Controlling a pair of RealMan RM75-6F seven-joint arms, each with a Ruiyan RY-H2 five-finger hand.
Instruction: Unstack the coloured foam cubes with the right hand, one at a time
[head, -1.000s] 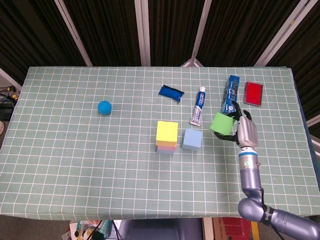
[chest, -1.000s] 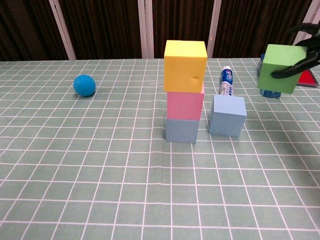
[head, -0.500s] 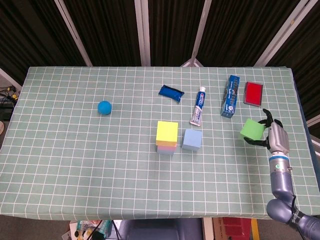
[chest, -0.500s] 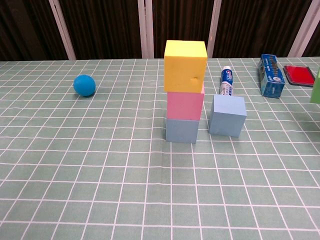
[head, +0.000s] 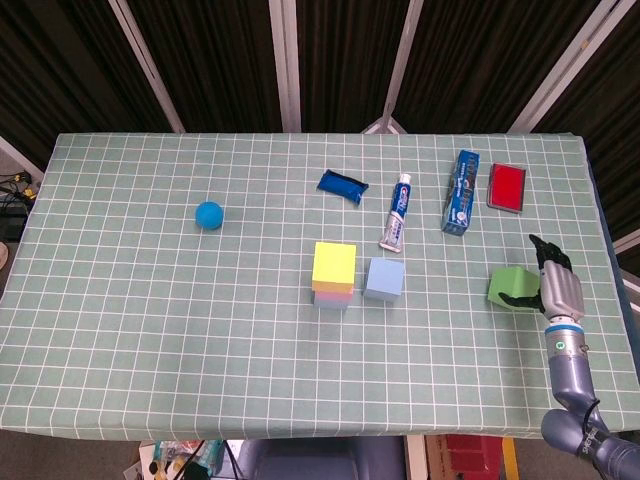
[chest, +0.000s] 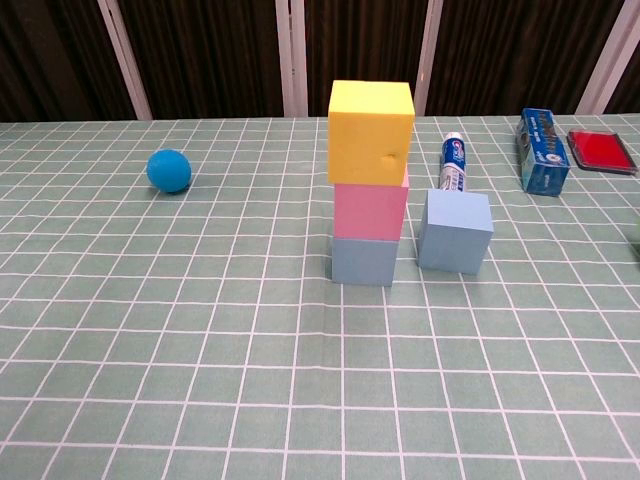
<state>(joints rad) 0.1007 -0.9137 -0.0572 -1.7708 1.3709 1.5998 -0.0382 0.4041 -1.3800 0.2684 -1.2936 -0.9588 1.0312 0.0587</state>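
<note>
A stack stands mid-table: a yellow cube (chest: 370, 131) on a pink cube (chest: 369, 209) on a pale blue cube (chest: 363, 260). From above only the yellow cube (head: 334, 266) shows clearly. A separate light blue cube (chest: 455, 231) sits right of the stack, also seen as the light blue cube (head: 385, 279) in the head view. My right hand (head: 556, 287) holds a green cube (head: 512, 288) near the table's right edge, its fingers wrapped on the cube's right side. In the chest view the hand is out of frame. My left hand shows in neither view.
A blue ball (head: 208, 214) lies at the left. Behind the stack are a dark blue pouch (head: 343, 185), a toothpaste tube (head: 397, 211), a blue toothpaste box (head: 461, 191) and a red flat case (head: 507, 186). The table's right edge (head: 610, 260) is close to my hand.
My right hand has carried the green cube rightward and toward the front, from beside the toothpaste box to near the right edge. It has left the chest view.
</note>
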